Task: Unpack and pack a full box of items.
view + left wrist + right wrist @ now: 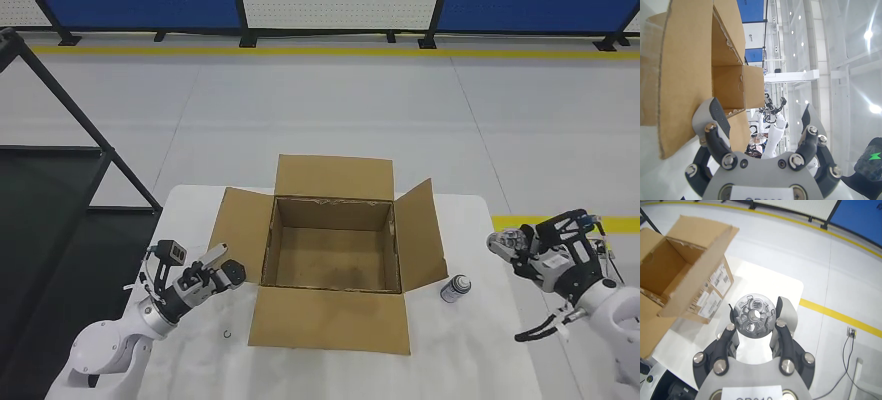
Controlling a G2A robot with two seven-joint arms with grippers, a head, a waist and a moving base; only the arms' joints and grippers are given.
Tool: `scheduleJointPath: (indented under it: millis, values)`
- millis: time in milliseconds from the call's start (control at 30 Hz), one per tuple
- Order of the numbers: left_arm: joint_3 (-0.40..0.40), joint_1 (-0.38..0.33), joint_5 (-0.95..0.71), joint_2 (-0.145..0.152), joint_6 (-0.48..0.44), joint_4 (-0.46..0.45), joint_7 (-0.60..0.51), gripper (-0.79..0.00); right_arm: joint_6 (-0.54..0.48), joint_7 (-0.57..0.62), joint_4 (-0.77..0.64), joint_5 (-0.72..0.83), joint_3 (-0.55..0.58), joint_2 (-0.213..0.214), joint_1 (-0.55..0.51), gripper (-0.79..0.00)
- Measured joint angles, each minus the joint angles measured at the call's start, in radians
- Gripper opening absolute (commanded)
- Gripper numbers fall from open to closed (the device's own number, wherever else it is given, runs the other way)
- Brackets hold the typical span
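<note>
Cardboard box (335, 255): stands at the middle of the white surface (470, 350), top open, all four flaps folded outward. The brown floor of the box shows from above. Printed labels are on its outer right wall, seen in the right wrist view (662, 262).

Right end effector (520, 245): positioned at the right edge of the surface, to the right of the box's right flap and apart from it. Its fingers are closed onto a round metal part (755, 318), a grey disc with a centre bore and toothed recesses on its face. The part sits clamped between the two pads, with the flat face turned toward the wrist camera. It is held in the air above the surface (761, 279), outside the box.

Left end effector (225, 268): positioned at the left side of the surface, just beside the box's left flap. Its fingers (719, 113) are spread wide, with nothing between them. The left flap and the box interior (687, 56) lie directly ahead of it.

Other items: a small dark canister (456, 289) with a pale top stands on the surface near the box's right front corner, between the box and the right end effector. A small ring-shaped item (229, 334) lies on the surface in front of the left end effector, apart from the box.
</note>
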Motion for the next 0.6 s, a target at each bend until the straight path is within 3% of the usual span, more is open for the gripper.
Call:
scheduleJointPath:
  millis: [133,267,400,600]
  values:
    - [-0.005,0.005,-0.002,0.001,-0.003,-0.003,-0.004,0.0,-0.013,-0.066,-0.016,-0.001,-0.1,0.002,0.098,-0.785]
    - [-0.013,0.014,-0.009,0.001,-0.007,-0.005,-0.001,0.0,-0.092,-0.024,0.061,0.057,-0.246,0.004,0.248,-0.785]
    - [-0.024,0.024,-0.015,0.002,-0.013,-0.009,0.004,0.0,-0.133,0.049,0.243,0.13,-0.454,-0.011,0.459,-0.785]
    - [-0.045,0.041,-0.014,0.005,-0.004,-0.038,0.013,0.0,-0.159,0.044,0.566,0.225,-0.734,-0.061,0.717,-0.785]
